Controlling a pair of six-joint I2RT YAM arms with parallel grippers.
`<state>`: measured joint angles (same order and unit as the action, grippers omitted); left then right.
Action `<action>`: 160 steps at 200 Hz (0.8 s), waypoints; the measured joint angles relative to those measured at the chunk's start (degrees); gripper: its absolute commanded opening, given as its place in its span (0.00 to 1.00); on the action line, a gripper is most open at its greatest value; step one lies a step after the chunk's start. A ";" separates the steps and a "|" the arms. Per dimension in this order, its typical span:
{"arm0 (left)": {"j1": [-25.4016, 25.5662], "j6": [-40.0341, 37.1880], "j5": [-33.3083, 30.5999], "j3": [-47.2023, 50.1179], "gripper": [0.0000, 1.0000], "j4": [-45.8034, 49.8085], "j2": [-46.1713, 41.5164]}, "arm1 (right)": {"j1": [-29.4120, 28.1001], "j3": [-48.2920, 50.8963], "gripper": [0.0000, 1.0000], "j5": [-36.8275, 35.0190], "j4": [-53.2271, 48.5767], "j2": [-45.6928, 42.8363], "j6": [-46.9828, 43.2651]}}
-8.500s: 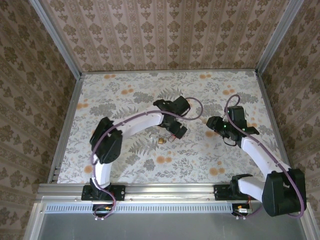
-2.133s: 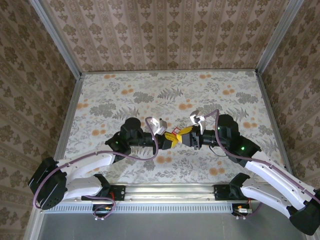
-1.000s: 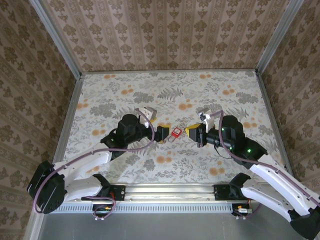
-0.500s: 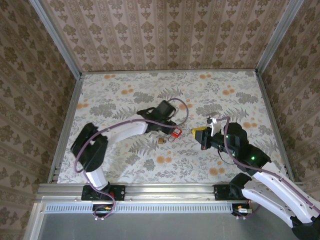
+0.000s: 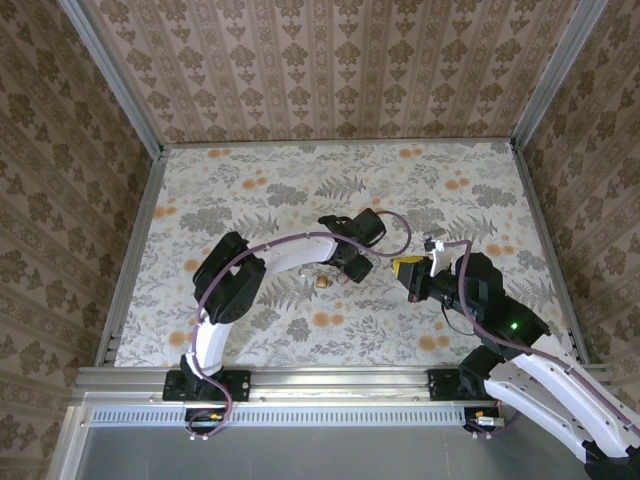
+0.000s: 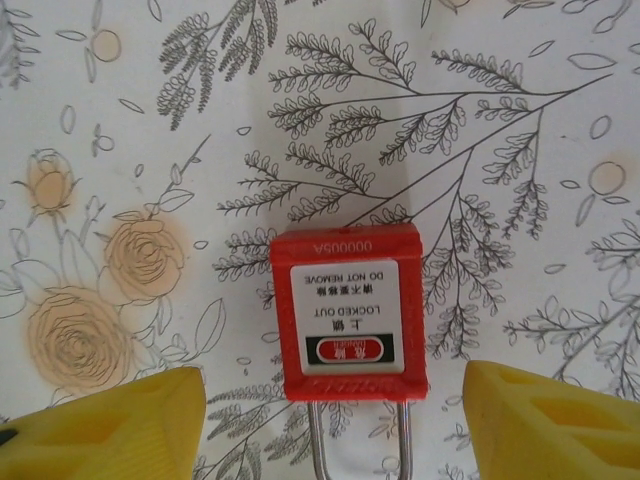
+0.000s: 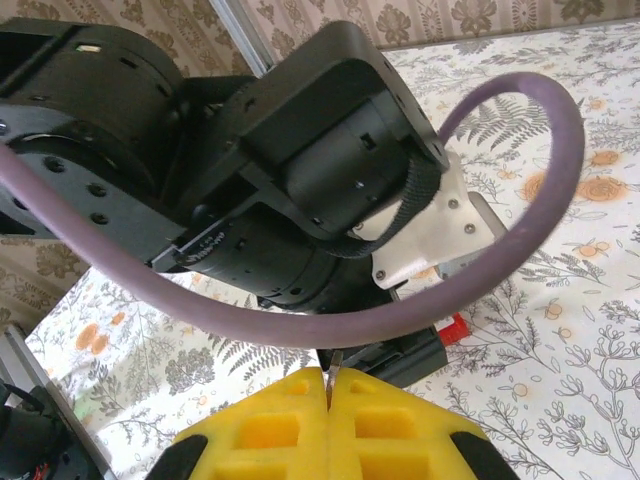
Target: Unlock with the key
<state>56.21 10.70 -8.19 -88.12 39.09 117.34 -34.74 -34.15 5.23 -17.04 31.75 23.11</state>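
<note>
White-black arms [image 5: 290,245], purple cables [image 7: 300,325], yellow pincers [image 7: 328,390]

The table [image 5: 250,170] has a pale surface printed all over with grey ferns and orange blossoms. A red padlock [image 6: 348,310] lies flat on it with its white label facing up. In the left wrist view its steel shackle points to 6 o'clock. In the top view a small brass piece [image 5: 320,282] rests near the table's middle, slightly toward 7 o'clock, too small to identify.
</note>
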 measured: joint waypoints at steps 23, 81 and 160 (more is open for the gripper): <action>-0.11 -0.07 0.26 -0.52 0.62 0.85 1.38 | 0.00 0.11 0.00 -0.17 -0.37 -0.59 0.09; -0.85 -0.04 2.08 -0.81 0.56 1.88 2.89 | 0.00 0.11 0.00 -0.15 -1.25 -1.16 0.79; -1.75 -0.44 3.43 -4.98 0.49 1.75 5.77 | 0.00 0.13 0.00 -0.15 -1.27 -1.25 1.11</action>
<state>54.46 10.26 -4.75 -93.10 40.84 123.11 -34.74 -34.02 5.08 -18.31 30.50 24.23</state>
